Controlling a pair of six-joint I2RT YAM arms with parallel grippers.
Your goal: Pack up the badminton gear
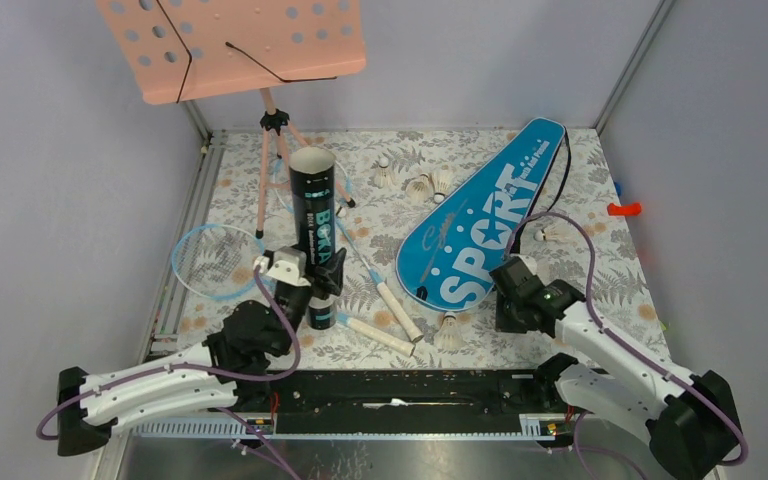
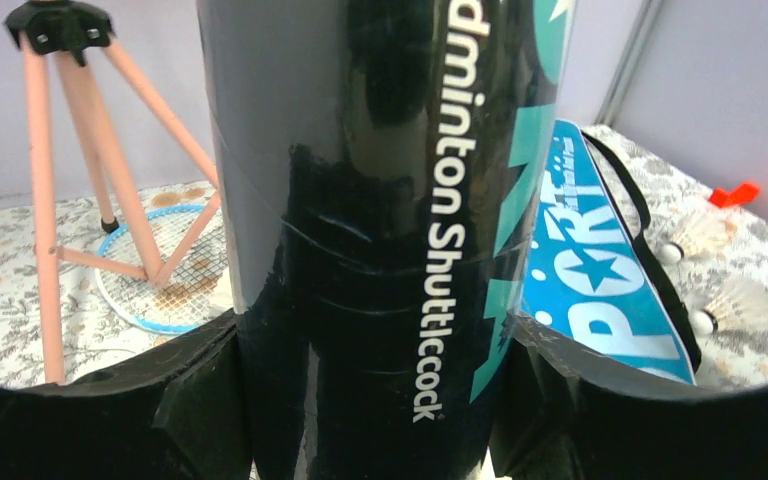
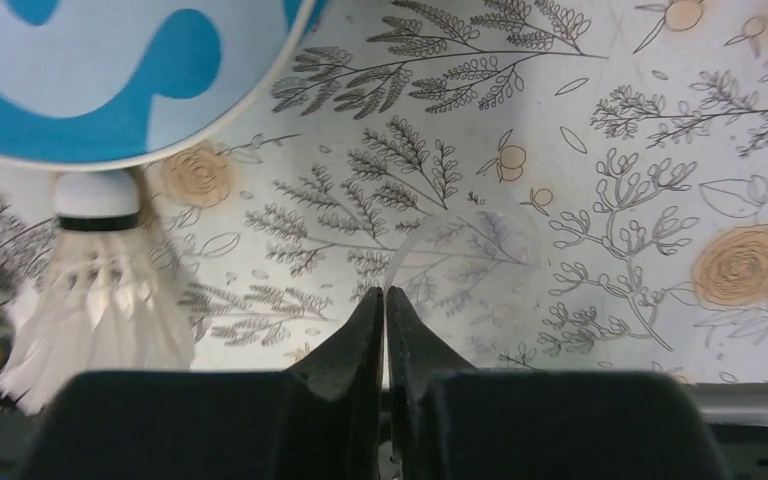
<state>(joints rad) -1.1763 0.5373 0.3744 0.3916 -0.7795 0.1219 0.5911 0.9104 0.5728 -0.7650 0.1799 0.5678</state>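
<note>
The dark shuttlecock tube (image 1: 312, 205) is upright in the air above the table, and my left gripper (image 1: 307, 283) is shut on its lower part. In the left wrist view the tube (image 2: 390, 200) fills the space between the fingers (image 2: 185, 395). The blue "SPORT" bag (image 1: 480, 220) lies flat at centre right. My right gripper (image 1: 508, 303) is shut just off the bag's near edge. Its tips (image 3: 386, 300) touch a faint clear round shape; I cannot tell if it is held. One light-blue racket head (image 1: 215, 258) lies left of the tube. Two cream handles (image 1: 400, 312) lie right of it. Several white shuttlecocks (image 1: 420, 186) are scattered about, one (image 3: 100, 300) left of my right gripper.
The pink perforated music stand (image 1: 230, 45) on its tripod (image 1: 272, 130) stands at the back left, close behind the tube. A red object (image 1: 623, 209) sticks out of the right wall. Grey walls close in three sides. A black rail (image 1: 400, 388) runs along the near edge.
</note>
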